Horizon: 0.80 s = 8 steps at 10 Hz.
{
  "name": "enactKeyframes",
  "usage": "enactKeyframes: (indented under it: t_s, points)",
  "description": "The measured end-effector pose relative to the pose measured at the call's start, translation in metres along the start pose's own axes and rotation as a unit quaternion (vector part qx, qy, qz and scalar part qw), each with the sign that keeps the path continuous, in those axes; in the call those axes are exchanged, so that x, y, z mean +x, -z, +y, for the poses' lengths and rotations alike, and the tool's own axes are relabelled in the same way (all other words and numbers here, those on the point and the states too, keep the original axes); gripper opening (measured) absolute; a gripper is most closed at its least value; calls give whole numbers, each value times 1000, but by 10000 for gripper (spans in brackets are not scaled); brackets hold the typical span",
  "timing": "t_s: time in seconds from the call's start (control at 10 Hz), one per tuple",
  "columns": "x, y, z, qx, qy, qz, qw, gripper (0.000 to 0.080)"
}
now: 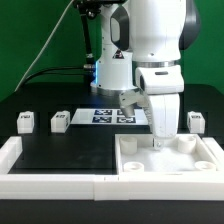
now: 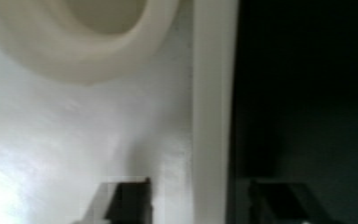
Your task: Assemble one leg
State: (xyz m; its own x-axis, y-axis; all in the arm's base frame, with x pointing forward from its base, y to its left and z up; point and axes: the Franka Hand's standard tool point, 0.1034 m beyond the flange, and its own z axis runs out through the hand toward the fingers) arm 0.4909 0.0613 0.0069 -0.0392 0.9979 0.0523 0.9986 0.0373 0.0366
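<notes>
The gripper [image 1: 158, 141] is hard to make out in the exterior view, its tips white against the white panel [image 1: 196, 160]. The wrist view shows the fingertips [image 2: 126, 200] only as dark stubs cut off at the frame, jaws apart and holding nothing (one over the panel, one over the black table [image 2: 318, 100], the panel's edge between them). A round recess [image 2: 87, 30] in the panel is blurred and partly out of frame. No writing is readable, and the tag patterns are too small to tell. One leg [image 1: 197, 122], a stubby white peg with a black-and-white tag, stands just behind the panel. A second leg [image 1: 60, 121] and third leg [image 1: 25, 122] stand well apart from it.
</notes>
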Motion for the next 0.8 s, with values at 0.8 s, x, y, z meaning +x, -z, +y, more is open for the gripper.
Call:
enactKeyframes:
  t_s: [0.8]
  points:
    - [14,24,-16,-9,-52,-5,999,649]
